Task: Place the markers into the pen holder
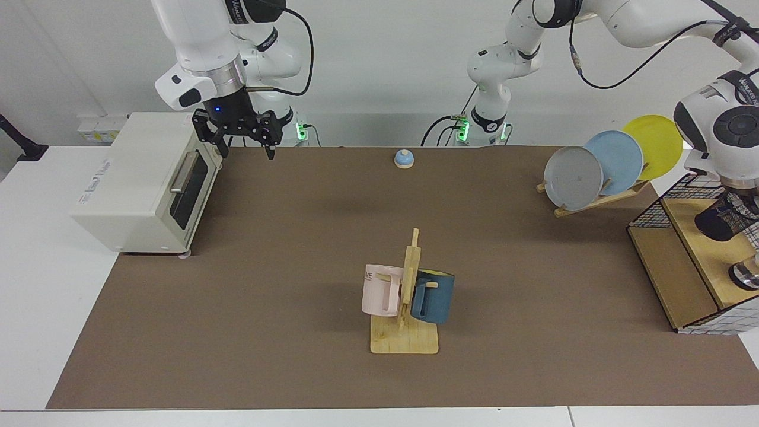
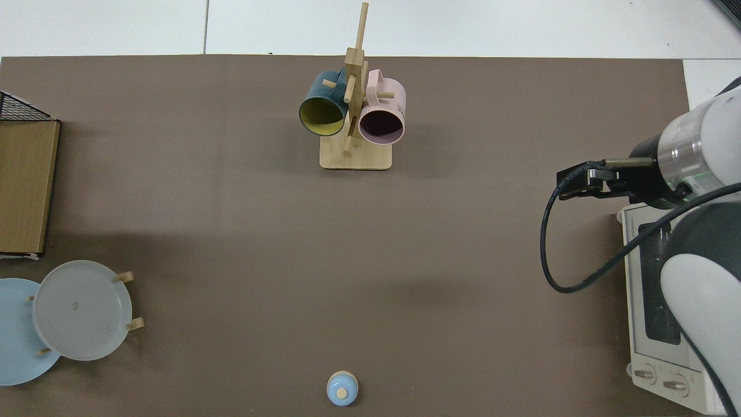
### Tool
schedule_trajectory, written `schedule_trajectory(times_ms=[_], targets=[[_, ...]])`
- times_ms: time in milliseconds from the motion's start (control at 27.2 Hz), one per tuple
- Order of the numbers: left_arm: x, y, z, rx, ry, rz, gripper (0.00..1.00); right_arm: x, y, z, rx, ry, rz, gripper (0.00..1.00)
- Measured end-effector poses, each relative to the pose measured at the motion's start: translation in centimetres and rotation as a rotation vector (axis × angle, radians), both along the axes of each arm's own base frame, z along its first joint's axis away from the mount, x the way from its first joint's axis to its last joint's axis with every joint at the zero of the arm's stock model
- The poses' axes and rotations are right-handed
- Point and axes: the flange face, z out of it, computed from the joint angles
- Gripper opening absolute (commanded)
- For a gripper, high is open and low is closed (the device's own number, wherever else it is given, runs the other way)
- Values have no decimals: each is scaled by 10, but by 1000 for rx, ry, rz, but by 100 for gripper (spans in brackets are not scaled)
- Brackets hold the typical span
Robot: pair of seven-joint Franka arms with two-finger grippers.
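The pen holder (image 1: 716, 220), a black wire-mesh cup, sits tilted on the upper wooden shelf of the wire crate (image 1: 670, 267) at the far right of the facing view. My left arm reaches over the crate, its white wrist (image 1: 732, 127) straight above the holder. The left gripper is a dark shape at the holder's top, partly cut off by the frame edge. The markers are hidden. My right gripper (image 1: 246, 148) waits open and empty beside the toaster oven; in the top view the right gripper (image 2: 570, 185) is at the right.
A white toaster oven (image 1: 142, 178) stands at the left. A wooden mug rack (image 1: 406, 296) with a pink and a blue mug is mid-table. A plate rack (image 1: 599, 172) holds three plates. A small bell (image 1: 404, 158) and a silver container (image 1: 746, 274) are also there.
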Motion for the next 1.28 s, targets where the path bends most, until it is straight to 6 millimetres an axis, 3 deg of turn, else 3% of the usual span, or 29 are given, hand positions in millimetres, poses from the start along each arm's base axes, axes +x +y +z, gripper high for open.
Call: schedule_trajectory(times_ms=[404, 844, 1065, 1285], targets=[[-1, -1, 7, 2, -10, -1, 31, 0, 0, 0, 0, 0, 0, 100], [-1, -1, 21, 9, -32, -5, 32, 0, 0, 0, 0, 0, 0, 100], [-7, -4, 53, 20, -71, -5, 32, 0, 0, 0, 0, 0, 0, 100], [-25, -21, 94, -53, -132, 35, 32, 0, 0, 0, 0, 0, 0, 100]])
